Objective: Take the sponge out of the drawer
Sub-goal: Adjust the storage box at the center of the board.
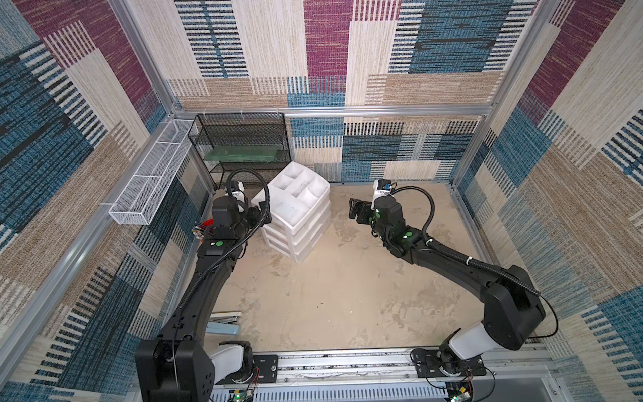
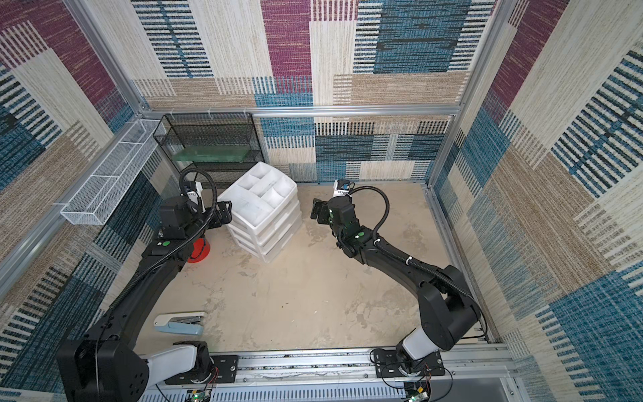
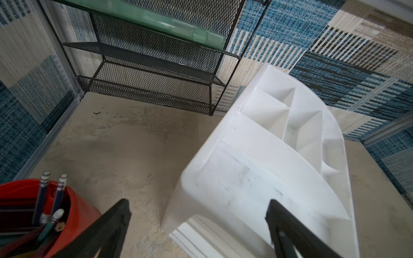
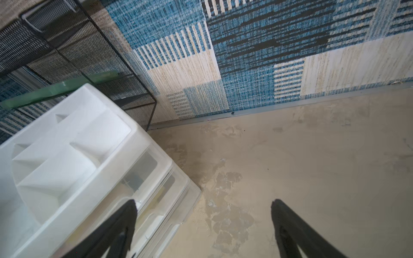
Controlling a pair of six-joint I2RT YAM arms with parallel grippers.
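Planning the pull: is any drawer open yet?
Shut. All three drawer fronts sit flush in the chest in both top views.

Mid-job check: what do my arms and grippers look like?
The left arm and right arm are black with rounded housings, a white link near each base, and round green marks. A black ribbed cable loops over each wrist. The left gripper and right gripper have black tapered fingers.

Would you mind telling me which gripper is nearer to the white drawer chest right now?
Left. The left gripper hovers over a top corner of the drawer chest; the right gripper stands off its opposite side, with a visible gap.
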